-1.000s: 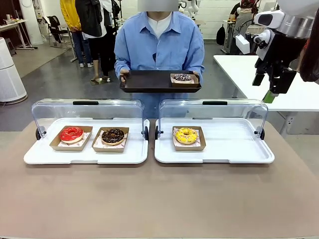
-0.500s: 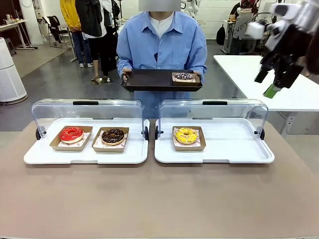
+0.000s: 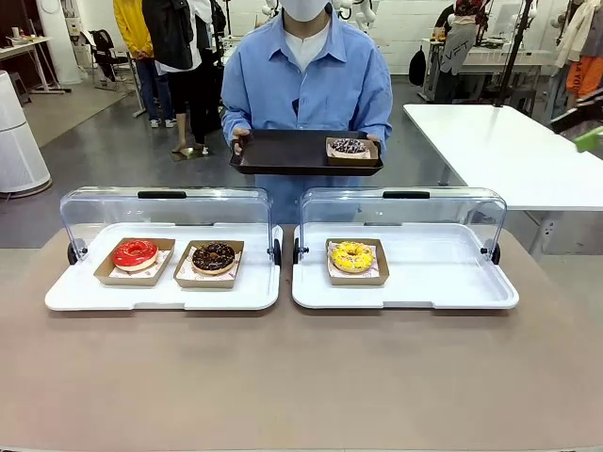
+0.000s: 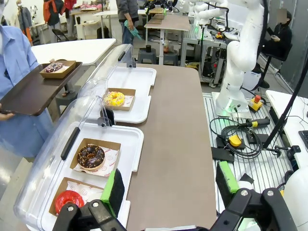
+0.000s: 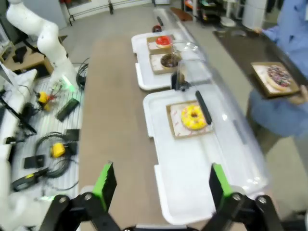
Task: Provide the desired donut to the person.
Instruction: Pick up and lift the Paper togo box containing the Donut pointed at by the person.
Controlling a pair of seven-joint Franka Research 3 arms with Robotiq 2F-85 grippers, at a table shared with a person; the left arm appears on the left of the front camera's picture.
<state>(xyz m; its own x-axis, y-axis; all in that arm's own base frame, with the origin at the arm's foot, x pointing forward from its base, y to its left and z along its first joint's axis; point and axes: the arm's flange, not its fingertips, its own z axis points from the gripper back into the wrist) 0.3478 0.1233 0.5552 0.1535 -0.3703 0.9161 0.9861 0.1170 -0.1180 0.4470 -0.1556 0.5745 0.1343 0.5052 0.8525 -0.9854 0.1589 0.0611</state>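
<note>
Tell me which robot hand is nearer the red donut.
Left. The left hand hovers high up on the red donut's side; the right hand hangs over the other tray's end, the red donut far beyond.

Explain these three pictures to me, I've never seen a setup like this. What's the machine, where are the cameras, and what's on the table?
This is a two-armed robot at a brown table, facing a person. The front view looks across the table from between the arms. The other two pictures come from a camera on each wrist, looking along that arm's gripper. The left gripper and the right gripper are both open and hold nothing.

On the table stand two white cases with clear lids swung open. The left display tray holds a red donut and a chocolate donut. The right display tray holds a yellow donut. The person holds a dark serving tray with a sprinkled donut on it.
</note>
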